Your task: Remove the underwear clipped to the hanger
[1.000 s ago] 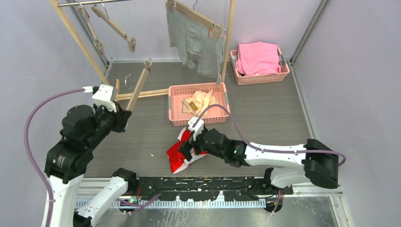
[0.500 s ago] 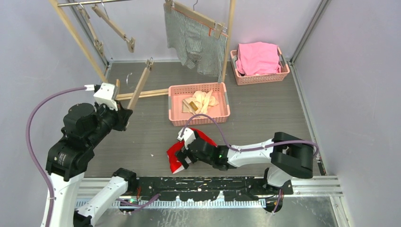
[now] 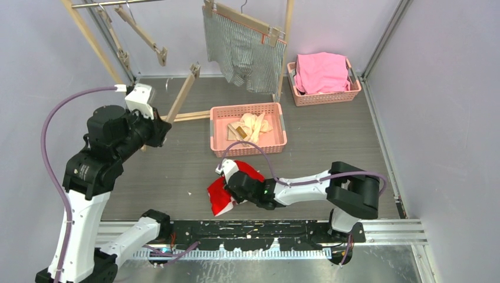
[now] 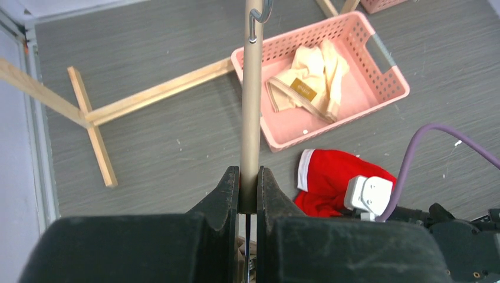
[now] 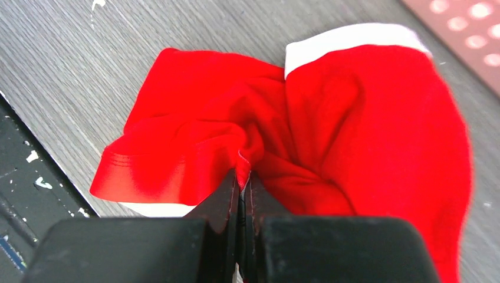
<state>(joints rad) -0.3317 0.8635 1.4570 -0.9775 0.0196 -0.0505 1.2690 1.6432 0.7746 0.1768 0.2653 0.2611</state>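
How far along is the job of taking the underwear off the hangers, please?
Done: the peach briefs lie in the near pink basket. In hand: the red briefs lie on the table, pinched by the right end effector; the left end effector grips a bare wooden hanger. Left: the striped briefs hang clipped to a second hanger on the rack.

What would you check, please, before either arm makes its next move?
1. Right gripper shut on the red briefs: ok, cloth pinched.
2. Red briefs free of any hanger: ok, lying on the table.
3. Left gripper clamping the bare wooden hanger: ok.
4. Peach briefs in the pink basket: ok.
5. Striped briefs unclipped: not ok, clipped on the rack hanger.
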